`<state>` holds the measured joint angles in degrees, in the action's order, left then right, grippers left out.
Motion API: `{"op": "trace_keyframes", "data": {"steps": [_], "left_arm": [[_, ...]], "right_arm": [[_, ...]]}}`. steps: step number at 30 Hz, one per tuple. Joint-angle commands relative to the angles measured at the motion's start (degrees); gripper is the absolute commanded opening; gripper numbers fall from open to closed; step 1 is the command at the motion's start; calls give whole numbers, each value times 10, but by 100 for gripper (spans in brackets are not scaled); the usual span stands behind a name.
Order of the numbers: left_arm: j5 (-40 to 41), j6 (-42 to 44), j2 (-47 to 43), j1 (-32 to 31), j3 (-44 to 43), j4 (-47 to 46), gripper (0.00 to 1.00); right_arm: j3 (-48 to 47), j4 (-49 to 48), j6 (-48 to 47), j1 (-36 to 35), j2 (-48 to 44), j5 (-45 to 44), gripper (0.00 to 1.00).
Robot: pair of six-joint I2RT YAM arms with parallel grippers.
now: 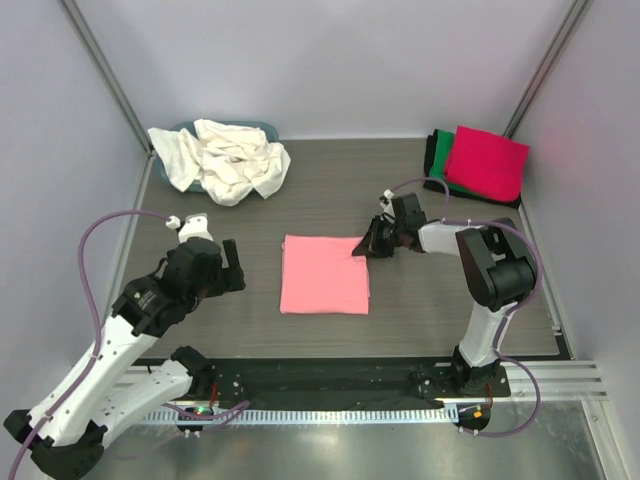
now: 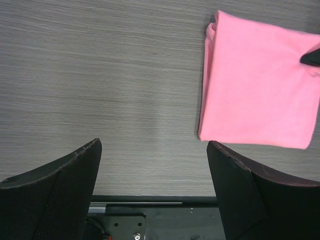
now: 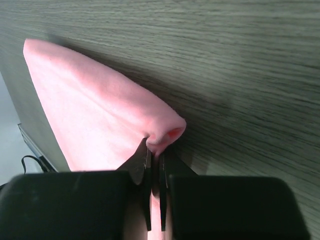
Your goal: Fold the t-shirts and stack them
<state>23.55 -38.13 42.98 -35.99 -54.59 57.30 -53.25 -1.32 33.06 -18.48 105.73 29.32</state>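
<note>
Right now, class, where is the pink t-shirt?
In the top view the folded pink t-shirt lies at the centre of the table, its far right corner pinched by the right gripper.

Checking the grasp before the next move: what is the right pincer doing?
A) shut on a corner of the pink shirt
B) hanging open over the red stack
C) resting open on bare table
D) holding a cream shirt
A: the right wrist view shows the right pincer closed on a corner of the pink shirt.
</note>
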Motion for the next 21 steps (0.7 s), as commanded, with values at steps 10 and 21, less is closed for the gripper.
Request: {"op": "trace_keyframes", "data": {"steps": [10, 21], "left_arm": [[86, 31, 22, 2, -14, -5, 86], [84, 29, 25, 5, -8, -13, 84]], "right_arm": [[-177, 185, -109, 48, -61, -75, 1], [-371, 276, -198, 123, -24, -150, 1]]}}
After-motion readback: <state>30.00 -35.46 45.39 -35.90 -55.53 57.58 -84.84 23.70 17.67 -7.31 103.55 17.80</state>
